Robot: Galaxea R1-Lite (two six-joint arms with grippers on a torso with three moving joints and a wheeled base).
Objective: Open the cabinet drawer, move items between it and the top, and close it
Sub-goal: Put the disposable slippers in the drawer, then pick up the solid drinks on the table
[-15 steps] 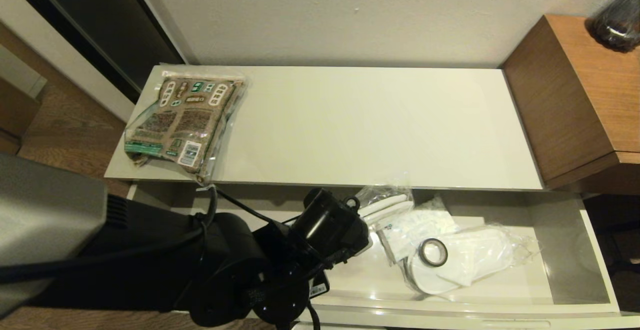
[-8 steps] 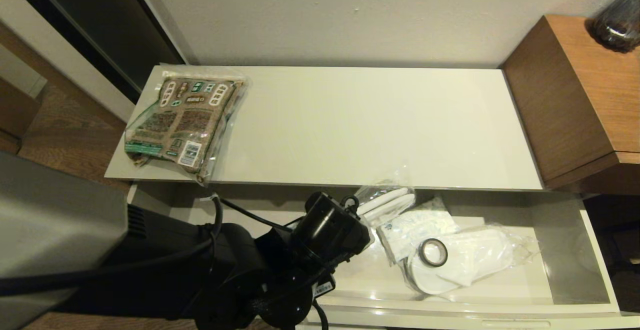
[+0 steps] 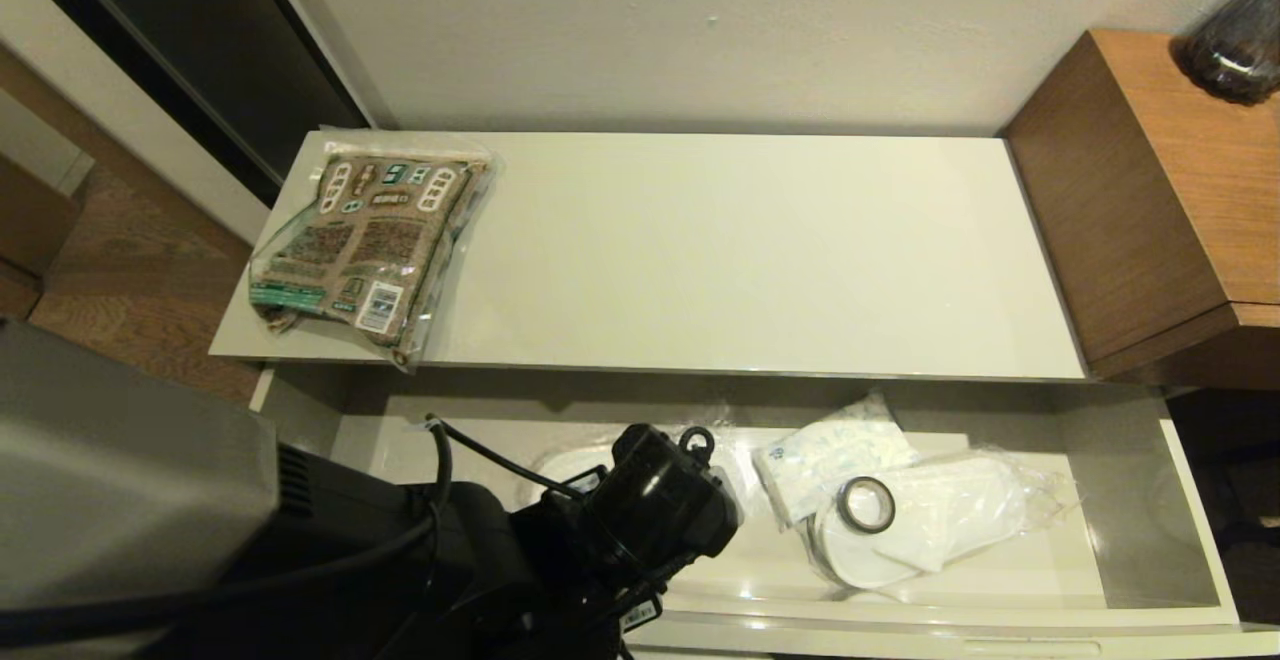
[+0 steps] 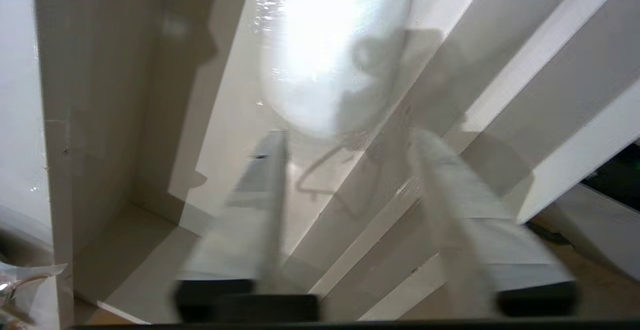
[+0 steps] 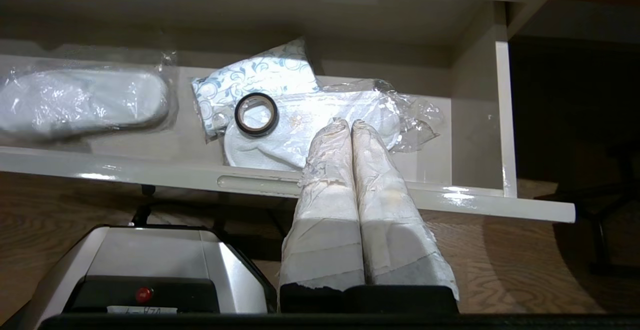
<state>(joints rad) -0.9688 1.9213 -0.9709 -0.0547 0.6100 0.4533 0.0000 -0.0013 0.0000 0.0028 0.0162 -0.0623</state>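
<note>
The cabinet drawer (image 3: 900, 622) stands pulled out. One clear-wrapped slipper pair (image 3: 560, 460) lies in its left half, partly hidden by my left wrist (image 3: 655, 505). My left gripper (image 4: 347, 140) is open inside the drawer, and that slipper pair (image 4: 325, 60) rests just past its fingertips. The second slipper pair (image 3: 950, 515) lies further right with the black tape roll (image 3: 866, 505) on it. The brown-and-green packet (image 3: 365, 240) sits on the top (image 3: 740, 250) at its left end. My right gripper (image 5: 350, 125) is shut and empty, held outside the drawer front (image 5: 150, 170).
A small white patterned sachet (image 3: 835, 445) lies between the two slipper pairs. The taller brown wooden unit (image 3: 1170, 190) borders the top on the right, with a dark object (image 3: 1235, 35) on it. My own silver base (image 5: 150, 260) is to the left of the right gripper.
The left gripper, which held the slipper pair raised near the drawer's back, has sunk into the drawer. The slippers now lie flat on the drawer floor to the left.
</note>
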